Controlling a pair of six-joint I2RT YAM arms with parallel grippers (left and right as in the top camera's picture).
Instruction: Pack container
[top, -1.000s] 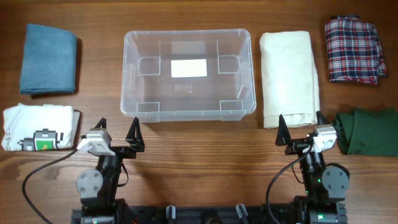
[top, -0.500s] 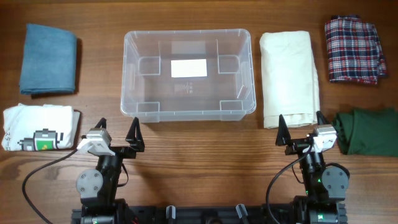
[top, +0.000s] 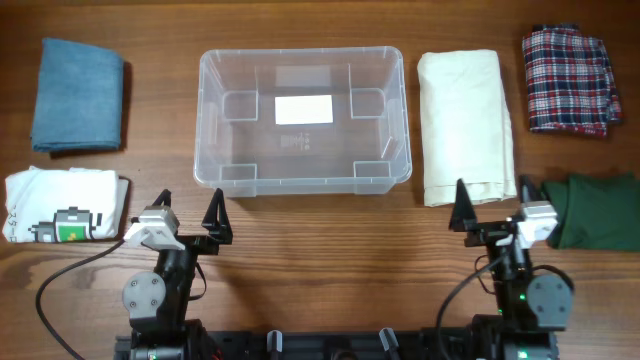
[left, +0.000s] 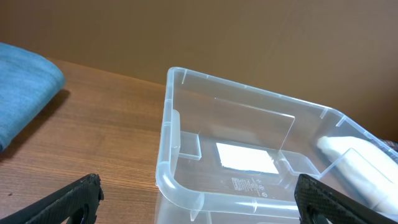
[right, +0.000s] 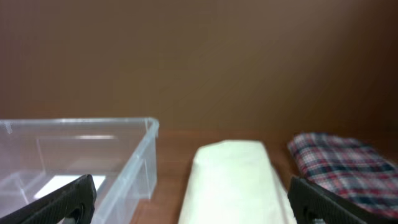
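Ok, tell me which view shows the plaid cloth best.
Overhead: the plaid cloth lies whole and sharp at the far right. The right wrist view shows only part, blurred; the left wrist view does not clearly show it.

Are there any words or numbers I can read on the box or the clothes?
Nothing here can be read as text.
White label on the base of the container: looks blank.
Raised marking on the container base: too small to read.
Printed picture on the white shirt: blurred, with no words I can make out.
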